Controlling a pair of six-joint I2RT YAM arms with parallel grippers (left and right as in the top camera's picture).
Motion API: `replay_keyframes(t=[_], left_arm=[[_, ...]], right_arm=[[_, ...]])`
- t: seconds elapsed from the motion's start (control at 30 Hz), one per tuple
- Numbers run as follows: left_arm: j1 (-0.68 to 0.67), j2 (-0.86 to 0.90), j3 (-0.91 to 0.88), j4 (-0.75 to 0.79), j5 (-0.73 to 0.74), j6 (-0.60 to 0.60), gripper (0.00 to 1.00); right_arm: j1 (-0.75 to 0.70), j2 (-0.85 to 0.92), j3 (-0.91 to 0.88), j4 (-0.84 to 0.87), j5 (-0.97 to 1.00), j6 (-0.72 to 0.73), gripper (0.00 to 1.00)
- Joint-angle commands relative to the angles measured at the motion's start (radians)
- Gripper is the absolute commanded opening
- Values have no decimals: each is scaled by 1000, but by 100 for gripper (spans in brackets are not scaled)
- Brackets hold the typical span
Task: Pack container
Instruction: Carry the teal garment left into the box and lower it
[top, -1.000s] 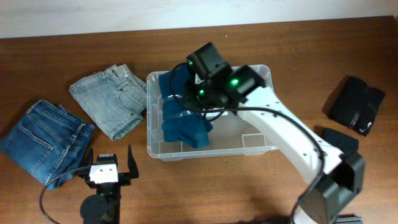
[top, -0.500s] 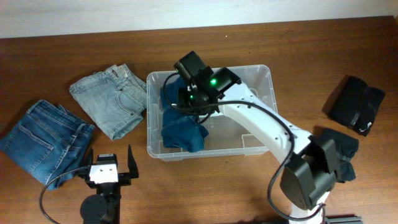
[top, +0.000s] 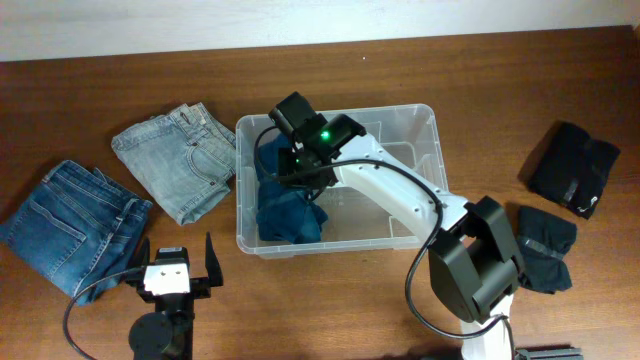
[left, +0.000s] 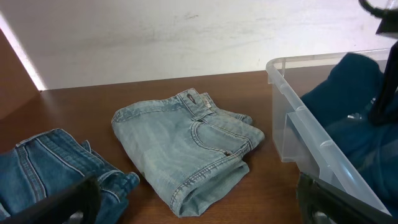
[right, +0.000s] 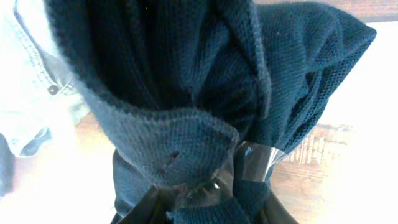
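The clear plastic container stands mid-table; its left wall shows in the left wrist view. A dark blue knit garment lies in the container's left end. My right gripper reaches into that end and is shut on the garment, which fills the right wrist view. My left gripper rests open and empty near the front edge, left of the container; its fingers frame the left wrist view.
Light blue folded jeans lie left of the container, also in the left wrist view. Darker blue jeans lie at far left. Two black garments lie at right.
My right gripper has moved left and down along the container's left end, carrying the dark blue garment lower into the container. The left arm has not moved.
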Motion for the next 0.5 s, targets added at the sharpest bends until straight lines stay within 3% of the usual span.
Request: replay_keyframes(t=[0.0,0.2,0.33,0.47], left_arm=[[6,-8,-10,2,10,12,99],[6,-8,-10,2,10,12,99],[6,-8,-10,2,10,12,100],[6,-8,-10,2,10,12,99]], right_arm=[[10,27,7,8,5,12,26],[10,36,-1,8,5,11,27],[10,36,-10,8,5,11,50],[10,36,-15,1,5,3,80]])
